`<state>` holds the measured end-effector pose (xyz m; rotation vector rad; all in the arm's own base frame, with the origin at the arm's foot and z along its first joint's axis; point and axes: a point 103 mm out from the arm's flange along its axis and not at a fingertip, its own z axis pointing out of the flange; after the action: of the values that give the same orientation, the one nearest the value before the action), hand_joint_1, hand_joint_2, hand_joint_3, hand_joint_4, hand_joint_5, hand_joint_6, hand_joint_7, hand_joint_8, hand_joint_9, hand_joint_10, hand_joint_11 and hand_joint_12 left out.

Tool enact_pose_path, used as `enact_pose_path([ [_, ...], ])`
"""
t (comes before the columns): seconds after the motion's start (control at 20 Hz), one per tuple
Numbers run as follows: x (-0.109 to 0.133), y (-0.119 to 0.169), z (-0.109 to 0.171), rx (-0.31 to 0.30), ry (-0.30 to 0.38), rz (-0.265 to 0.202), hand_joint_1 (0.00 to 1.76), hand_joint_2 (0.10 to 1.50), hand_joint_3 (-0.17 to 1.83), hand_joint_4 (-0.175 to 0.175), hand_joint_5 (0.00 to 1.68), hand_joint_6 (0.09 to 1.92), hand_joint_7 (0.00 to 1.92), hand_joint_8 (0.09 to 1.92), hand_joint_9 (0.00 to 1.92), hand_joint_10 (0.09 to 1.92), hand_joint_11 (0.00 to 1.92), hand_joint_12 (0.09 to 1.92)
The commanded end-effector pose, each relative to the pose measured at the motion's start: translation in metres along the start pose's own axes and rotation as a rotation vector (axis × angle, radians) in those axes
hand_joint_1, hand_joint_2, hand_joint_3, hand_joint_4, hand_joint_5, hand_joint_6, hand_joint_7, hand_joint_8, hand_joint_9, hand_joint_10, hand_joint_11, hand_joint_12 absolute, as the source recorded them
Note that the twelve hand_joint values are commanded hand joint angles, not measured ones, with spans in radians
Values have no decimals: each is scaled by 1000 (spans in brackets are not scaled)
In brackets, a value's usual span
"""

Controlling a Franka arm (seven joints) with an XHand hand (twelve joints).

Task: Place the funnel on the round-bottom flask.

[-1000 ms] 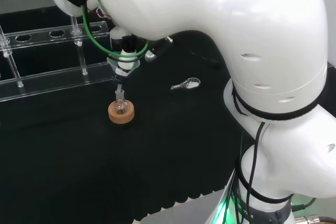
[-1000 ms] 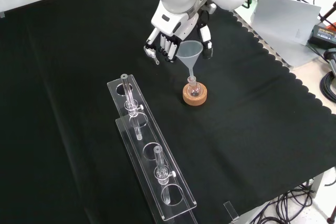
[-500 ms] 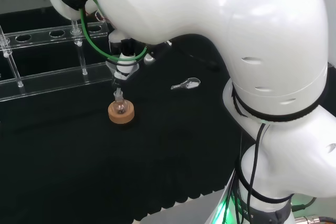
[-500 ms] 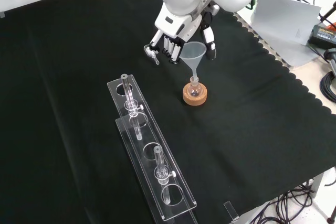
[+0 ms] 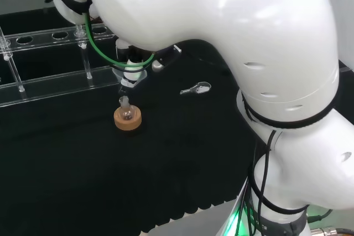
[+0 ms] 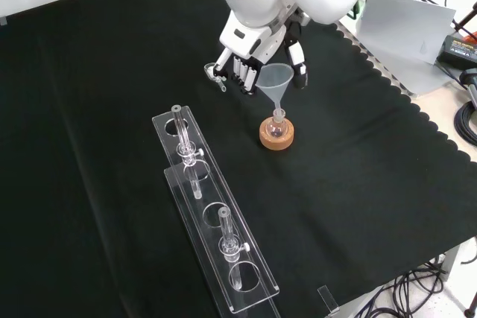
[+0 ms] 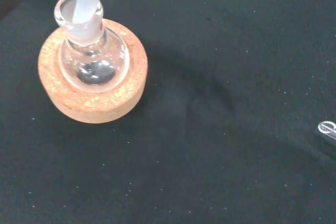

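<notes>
A small clear round-bottom flask [image 6: 277,127] stands upright in a cork ring [image 6: 276,138] near the middle of the cloth. My hand [image 6: 244,65] is shut on a clear plastic funnel [image 6: 274,80], fingers on one side of the cone and thumb [image 6: 299,63] on the other. The funnel hangs directly over the flask. In the wrist view the funnel's stem [image 7: 86,4] reaches into the neck of the flask [image 7: 92,60], which sits in its cork ring [image 7: 95,104]. From the head view the hand [image 5: 134,60] hovers just above the flask [image 5: 126,113].
A long clear test-tube rack [image 6: 216,223] with a few tubes lies in front of the flask in the front view, and behind it [image 5: 50,81] in the head view. A small glass piece [image 5: 196,88] lies on the cloth beside the hand [image 6: 217,77]. The cloth's scalloped edge [image 6: 417,113] runs at the right.
The hand has shifted a little with the funnel, bringing the funnel straighter over the flask, its stem now in the neck. Flask and cork ring have not moved.
</notes>
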<state>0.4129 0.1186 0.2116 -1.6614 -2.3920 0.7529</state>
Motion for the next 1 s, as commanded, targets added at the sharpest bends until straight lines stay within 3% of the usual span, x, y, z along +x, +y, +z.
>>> enact_pose_path([
  [0.05, -10, 9, 6, 2, 8, 6, 746, 580, 511, 46, 848, 755, 1214, 479, 1057, 304, 0, 1509],
  [0.45, -13, 13, 6, -8, 9, 10, 745, 580, 511, 46, 847, 754, 1213, 479, 1056, 304, 0, 1509],
  [1.0, 13, 6, 22, 40, -15, -57, 745, 580, 511, 45, 843, 754, 1212, 479, 1054, 304, 0, 1506],
])
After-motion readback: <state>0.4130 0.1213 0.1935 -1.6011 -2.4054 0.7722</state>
